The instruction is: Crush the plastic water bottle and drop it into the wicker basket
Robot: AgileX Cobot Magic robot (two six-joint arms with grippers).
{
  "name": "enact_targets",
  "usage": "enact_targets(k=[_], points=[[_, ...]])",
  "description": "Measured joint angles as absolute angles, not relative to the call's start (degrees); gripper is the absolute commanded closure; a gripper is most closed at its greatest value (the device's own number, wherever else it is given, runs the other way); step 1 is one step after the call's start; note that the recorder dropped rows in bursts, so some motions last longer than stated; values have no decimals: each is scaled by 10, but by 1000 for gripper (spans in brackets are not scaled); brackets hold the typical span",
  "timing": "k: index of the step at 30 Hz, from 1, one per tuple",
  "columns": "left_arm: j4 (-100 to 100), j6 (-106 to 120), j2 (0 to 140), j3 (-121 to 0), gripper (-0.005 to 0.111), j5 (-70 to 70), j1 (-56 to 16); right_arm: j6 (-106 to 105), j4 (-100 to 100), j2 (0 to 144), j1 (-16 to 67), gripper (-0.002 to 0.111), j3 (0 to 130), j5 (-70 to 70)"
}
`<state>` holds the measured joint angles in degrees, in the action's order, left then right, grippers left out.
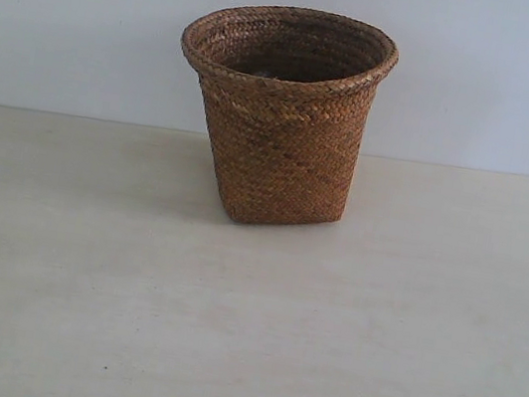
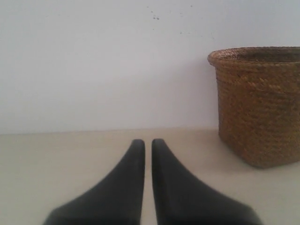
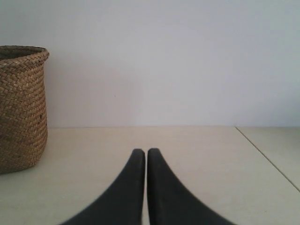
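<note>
**A:** Since neither arm is showing in the exterior view, how is the left gripper (image 2: 147, 143) sitting?

**B:** It is held level, well above the pale table (image 1: 220, 353). Its jaws are pressed almost together and are holding nothing. I judge it is still moving, well apart from the wicker basket (image 1: 282, 151).

**A:** And the basket itself?

**B:** It is standing upright at mid-table, near the white wall (image 1: 72, 17). Its wide rolled rim is facing up, its narrower base is resting on the table, and its long axis is running vertically. An open mouth turned upward is what a drop calls for.

**A:** The right gripper (image 3: 142, 152)?

**B:** It is keeping still: fingers closed tip to tip, empty, well above the table and clear of the basket.

**A:** Where is the plastic water bottle lying, and which way is it pointing?

**B:** It is not showing in any view. Something dark is sitting deep inside the basket, but I cannot tell what it is. So I cannot give the bottle's place, its heading or its long axis.
</note>
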<state>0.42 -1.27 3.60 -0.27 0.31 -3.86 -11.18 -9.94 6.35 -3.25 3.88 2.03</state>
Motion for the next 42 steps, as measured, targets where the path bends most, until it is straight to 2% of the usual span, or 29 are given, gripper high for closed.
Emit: enact_targets(k=[7,23,42], points=[[0,-27,12,-1,102,36,0,-112,-99,64,-33,108,39,20],[0,-8,2,-1,102,155,1,-112,-99,64,-33,108,39,20],[0,-8,2,-1,102,162,1,-112,-101,64,-33,108,39,20]])
